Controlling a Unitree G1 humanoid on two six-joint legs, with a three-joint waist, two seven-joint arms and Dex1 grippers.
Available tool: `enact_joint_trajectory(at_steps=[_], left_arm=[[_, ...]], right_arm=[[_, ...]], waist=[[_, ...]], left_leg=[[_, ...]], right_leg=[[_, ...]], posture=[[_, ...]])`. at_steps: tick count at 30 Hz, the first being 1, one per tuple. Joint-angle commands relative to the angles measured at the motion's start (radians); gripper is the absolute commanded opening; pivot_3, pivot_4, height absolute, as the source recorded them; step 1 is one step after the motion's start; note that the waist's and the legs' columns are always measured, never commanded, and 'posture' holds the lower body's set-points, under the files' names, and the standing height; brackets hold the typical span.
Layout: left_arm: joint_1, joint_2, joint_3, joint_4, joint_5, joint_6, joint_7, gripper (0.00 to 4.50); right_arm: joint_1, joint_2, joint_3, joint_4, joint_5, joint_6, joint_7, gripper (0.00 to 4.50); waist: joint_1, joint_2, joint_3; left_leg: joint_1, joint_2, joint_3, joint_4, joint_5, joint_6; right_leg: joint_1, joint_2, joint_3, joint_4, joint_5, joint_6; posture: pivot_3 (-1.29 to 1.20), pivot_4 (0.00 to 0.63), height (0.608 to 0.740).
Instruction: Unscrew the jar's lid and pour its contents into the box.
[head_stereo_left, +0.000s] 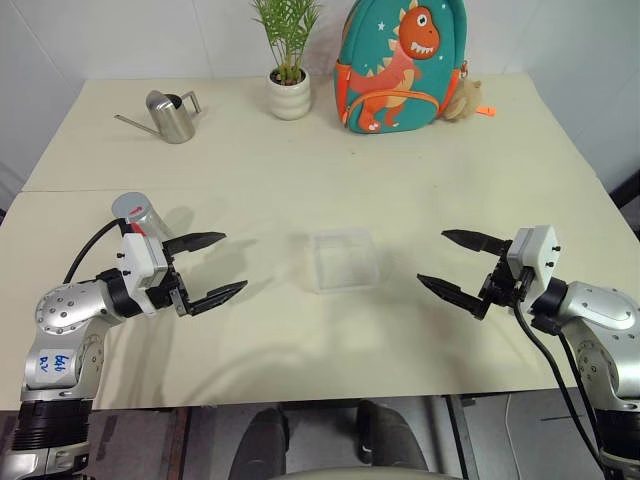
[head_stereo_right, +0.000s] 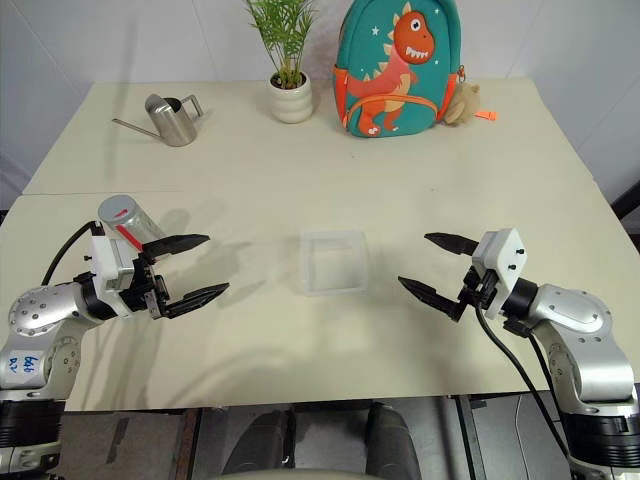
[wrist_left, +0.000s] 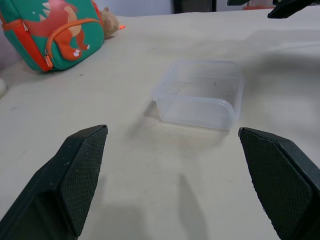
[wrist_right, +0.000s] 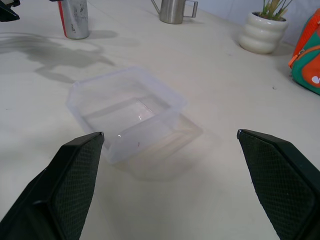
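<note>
Both our grippers, left (head_stereo_left: 217, 268) and right (head_stereo_left: 453, 268), fingers wide apart, empty. Shiny silver metal jar (head_stereo_left: 133, 215) behind left wrist; clear plastic square box (head_stereo_left: 342, 258) on table (head_stereo_left: 300, 160) between. Risk: wrist knocks jar over.

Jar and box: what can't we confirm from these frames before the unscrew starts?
- Jar: lower body hidden behind the left gripper in both eye views; top cut off by the frame edge in the right wrist view.
- Lid: whether it is screwed tight cannot be told.
- Contents: sealed inside, unseen.
- Box: a dark speck inside is too small to identify.
</note>
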Motion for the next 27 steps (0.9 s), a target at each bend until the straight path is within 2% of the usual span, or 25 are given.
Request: enact_joint_trajectory(at_steps=[1, 7, 11, 14, 17, 19, 24, 27], left_arm=[[0.036, 0.007, 0.047, -0.064, -0.009, -0.003, 0.033, 4.47], [0.215, -0.045, 0.127, -0.178, 0.018, -0.018, 0.16, 4.47], [0.34, -0.2, 0.188, -0.238, 0.144, -0.055, 0.421, 4.47], [0.363, -0.354, 0.215, -0.303, 0.174, -0.008, 0.641, 4.47], [0.354, -0.484, 0.218, -0.325, 0.215, 0.022, 0.825, 4.47], [0.335, -0.531, 0.213, -0.317, 0.242, 0.021, 0.9, 4.47], [0.21, -0.51, 0.158, -0.236, 0.406, 0.044, 1.038, 4.47], [0.128, -0.527, 0.153, -0.183, 0.442, 0.033, 1.114, 4.47]], right_arm=[[-0.008, -0.023, -0.031, -0.024, 0.024, -0.01, 0.023, 4.5], [-0.081, 0.01, 0.031, 0.033, 0.01, -0.039, 0.065, 4.5], [-0.145, 0.049, 0.082, 0.088, -0.006, -0.066, 0.087, 4.5], [-0.182, 0.069, 0.111, 0.104, -0.007, -0.071, 0.099, 4.5], [-0.22, 0.09, 0.138, 0.115, -0.01, -0.064, 0.1, 4.5], [-0.239, 0.102, 0.152, 0.117, -0.014, -0.055, 0.091, 4.5], [-0.298, 0.125, 0.197, 0.069, -0.005, 0.053, 0.038, 4.5], [-0.314, 0.143, 0.219, 0.031, 0.0, 0.102, 0.005, 4.5]], waist=[[-0.001, 0.0, 0.0], [-0.015, 0.0, 0.0], [-0.01, 0.0, 0.0], [0.0, -0.001, 0.0], [0.014, -0.001, 0.0], [0.016, -0.002, -0.001], [0.017, -0.002, -0.001], [0.016, -0.003, -0.001]], left_leg=[[0.0, 0.0, 0.0, 0.0, 0.0, 0.0], [0.001, 0.001, 0.003, 0.0, -0.001, 0.0], [0.002, 0.002, 0.005, 0.0, -0.001, 0.0], [0.001, 0.001, 0.005, 0.002, -0.001, 0.0], [0.001, 0.001, 0.005, 0.003, -0.001, 0.0], [0.001, 0.001, 0.006, 0.003, -0.001, 0.0], [0.001, 0.002, 0.006, 0.004, -0.001, 0.0], [0.001, 0.003, 0.006, 0.004, -0.001, -0.001]], right_leg=[[0.0, 0.0, 0.0, 0.0, 0.0, 0.0], [-0.001, 0.001, 0.003, 0.0, 0.0, 0.0], [-0.001, 0.001, 0.004, -0.001, 0.0, 0.0], [-0.001, 0.001, 0.006, -0.001, 0.002, 0.002], [-0.001, 0.001, 0.006, -0.001, 0.003, 0.002], [-0.001, 0.002, 0.007, -0.001, 0.004, 0.001], [-0.001, 0.003, 0.007, -0.001, 0.005, 0.0], [-0.002, 0.004, 0.007, -0.001, 0.006, -0.001]], posture=[[0.0, 0.15, 0.74], [0.0, 0.15, 0.74], [0.0, 0.15, 0.74], [0.0, 0.15, 0.74], [0.0, 0.15, 0.74], [0.0, 0.15, 0.74], [0.0, 0.15, 0.74], [0.0, 0.15, 0.74]])
